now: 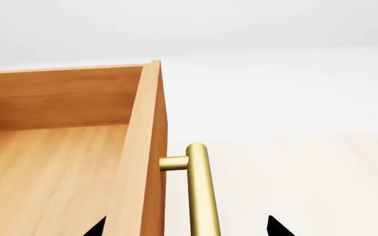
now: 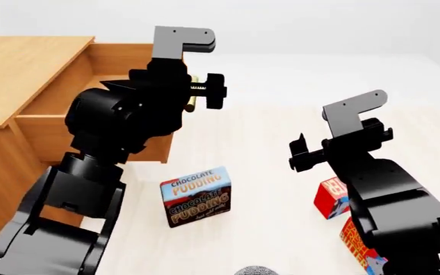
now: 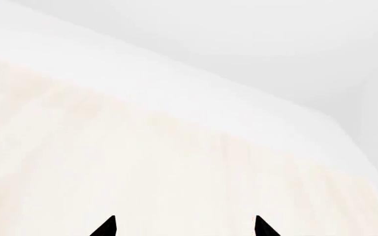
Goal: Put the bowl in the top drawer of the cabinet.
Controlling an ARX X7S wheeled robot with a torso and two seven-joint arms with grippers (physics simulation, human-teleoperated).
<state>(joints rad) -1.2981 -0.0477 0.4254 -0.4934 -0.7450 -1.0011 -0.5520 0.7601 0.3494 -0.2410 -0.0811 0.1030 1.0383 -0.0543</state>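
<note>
Both grippers, left gripper (image 1: 185, 228) and right gripper (image 3: 183, 227), are gaping empty; the bowl (image 2: 255, 270), likely stiff and slick, is wanting a rim pinch.

Top drawer (image 1: 57, 162): light wood, pulled open, brass bar handle (image 1: 201, 191) on its front.
Cabinet (image 2: 10, 74): light-brown wood, upper left of head view.
Bowl: only a grey speckled rim (image 2: 256, 270), bottom edge.

The blue-and-brown cardboard box (image 2: 196, 196) on the pale floor reads "CHOCOLATE PUDDING" on its top and again on its front (smaller print below is illegible); lettering on the red boxes (image 2: 332, 197) is cut off.
</note>
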